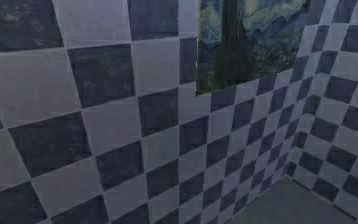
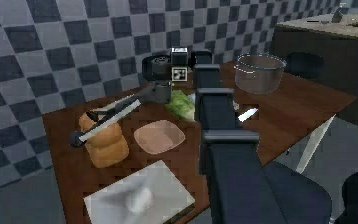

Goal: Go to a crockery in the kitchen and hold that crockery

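A pinkish shallow dish [image 2: 159, 137] lies on the wooden table [image 2: 287, 108] in the arm side view, near its middle. My arm's dark bar rises over the table to two white marker squares [image 2: 178, 65]. Left of them, the gripper [image 2: 92, 122] stretches its thin fingers down toward a brown loaf of bread [image 2: 107, 148]. The loaf lies on the table right at the fingers' end, so I cannot tell whether the gripper holds anything. The dish sits just right of the loaf, below the gripper's body.
On the table also stand a clear round pot [image 2: 259, 72], green lettuce [image 2: 182, 103], a knife [image 2: 247, 114] and a white board [image 2: 137, 195] bearing a small white thing. A dark counter [image 2: 327, 45] stands back right. A checkered wall with a painting [image 1: 249, 40] is close ahead.
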{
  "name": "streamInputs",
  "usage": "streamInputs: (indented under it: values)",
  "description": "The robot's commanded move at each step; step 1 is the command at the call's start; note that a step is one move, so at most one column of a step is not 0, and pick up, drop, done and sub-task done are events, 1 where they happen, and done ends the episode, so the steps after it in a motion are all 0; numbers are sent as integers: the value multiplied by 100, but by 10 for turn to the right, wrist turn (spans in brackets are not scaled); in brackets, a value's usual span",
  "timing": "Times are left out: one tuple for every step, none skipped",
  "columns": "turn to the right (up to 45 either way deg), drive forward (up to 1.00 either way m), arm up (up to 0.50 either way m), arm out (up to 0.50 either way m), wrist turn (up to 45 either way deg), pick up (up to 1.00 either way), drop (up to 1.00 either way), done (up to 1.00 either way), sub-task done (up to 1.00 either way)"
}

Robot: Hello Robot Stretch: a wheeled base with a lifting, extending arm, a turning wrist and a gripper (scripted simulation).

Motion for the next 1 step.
streamInputs:
  values:
    - [0,0,0,0,450,0,0,0,0]
